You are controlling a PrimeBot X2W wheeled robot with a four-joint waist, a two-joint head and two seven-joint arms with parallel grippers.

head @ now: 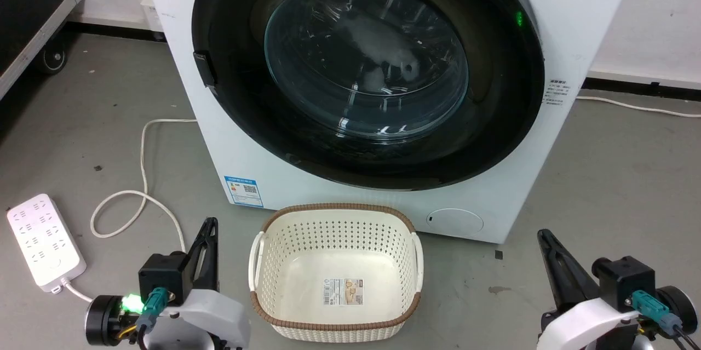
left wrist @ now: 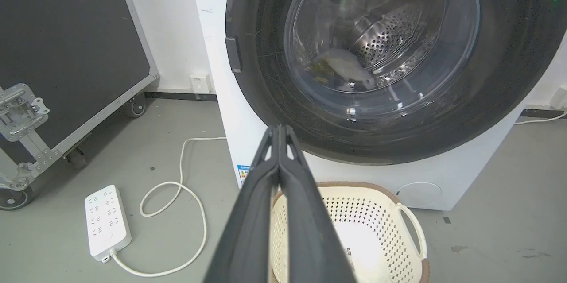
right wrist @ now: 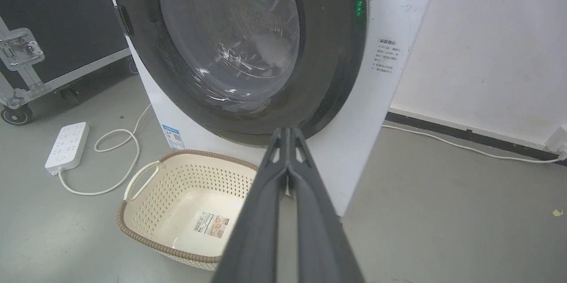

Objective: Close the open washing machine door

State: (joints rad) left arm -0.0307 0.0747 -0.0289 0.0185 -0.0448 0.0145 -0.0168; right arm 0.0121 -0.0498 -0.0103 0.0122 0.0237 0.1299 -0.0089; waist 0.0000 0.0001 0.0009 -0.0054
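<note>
The washing machine door is a large glossy black round with a bulging clear glass porthole. It lies flat against the white washer front; a small black tab sits on its left edge. Through the glass in the left wrist view the door shows the steel drum and a pale item inside. My left gripper is low at the lower left, shut and holding nothing, well short of the door. My right gripper is at the lower right, also shut with nothing in it. Both pairs of fingers are pressed together.
A cream perforated basket with a brown rim stands on the floor right before the washer, between my grippers. A white power strip and its looping cable lie at the left. A black wheeled case stands further left.
</note>
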